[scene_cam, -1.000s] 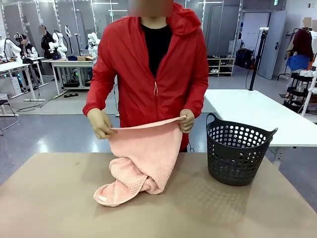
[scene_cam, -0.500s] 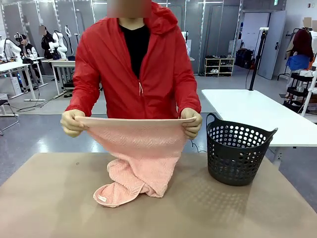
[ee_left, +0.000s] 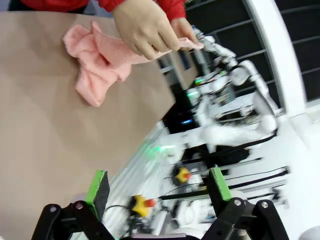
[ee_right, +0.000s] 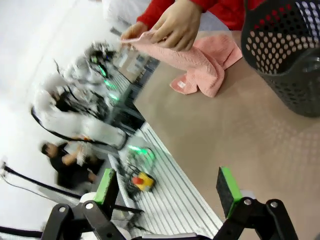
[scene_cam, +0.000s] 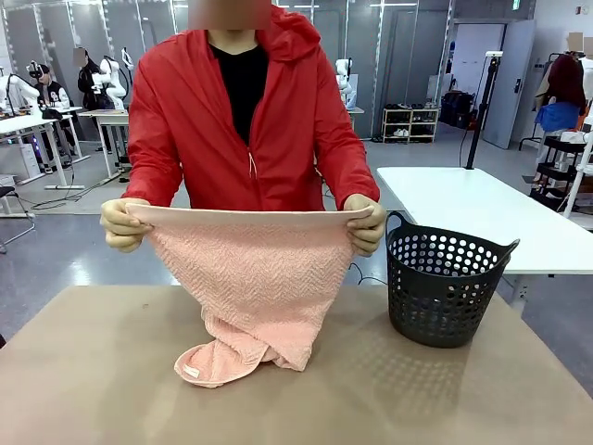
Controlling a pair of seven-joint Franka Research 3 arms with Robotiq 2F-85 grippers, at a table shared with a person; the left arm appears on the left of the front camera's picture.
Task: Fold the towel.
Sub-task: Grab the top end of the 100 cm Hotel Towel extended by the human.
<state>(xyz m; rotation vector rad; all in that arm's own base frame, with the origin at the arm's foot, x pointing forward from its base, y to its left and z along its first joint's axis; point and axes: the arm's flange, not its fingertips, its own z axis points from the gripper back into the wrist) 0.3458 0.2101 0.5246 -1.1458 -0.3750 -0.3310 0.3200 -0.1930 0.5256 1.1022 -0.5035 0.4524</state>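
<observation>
While the person stands at the far edge of the brown table (scene_cam: 93, 389), the room behind shows grey floor, glass partitions and a white table (scene_cam: 482, 218) off to the right.

Towel (scene_cam: 255, 278): top hem pulled taut between the person's two hands, one hand (scene_cam: 123, 225) and the other hand (scene_cam: 366, 225), above the far edge. The rest hangs down, and its lower end lies bunched on the table near the middle.

Basket (scene_cam: 445, 287): dark, perforated, upright near the far right corner, apart from the towel.

Front view gives the white label (scene_cam: 192, 372) at the bunched end nearest the robot.

Left wrist view: left gripper (ee_left: 159, 186) off the table's edge, jaws wide apart, nothing between them, well apart from the towel.

Right wrist view: right gripper (ee_right: 167, 187) over the near edge, jaws wide apart too, holding nothing. This view also takes in the basket's wall and the label.

Count: one towel, one basket, one label, two hands on the hem, two grippers, two green pads each.
</observation>
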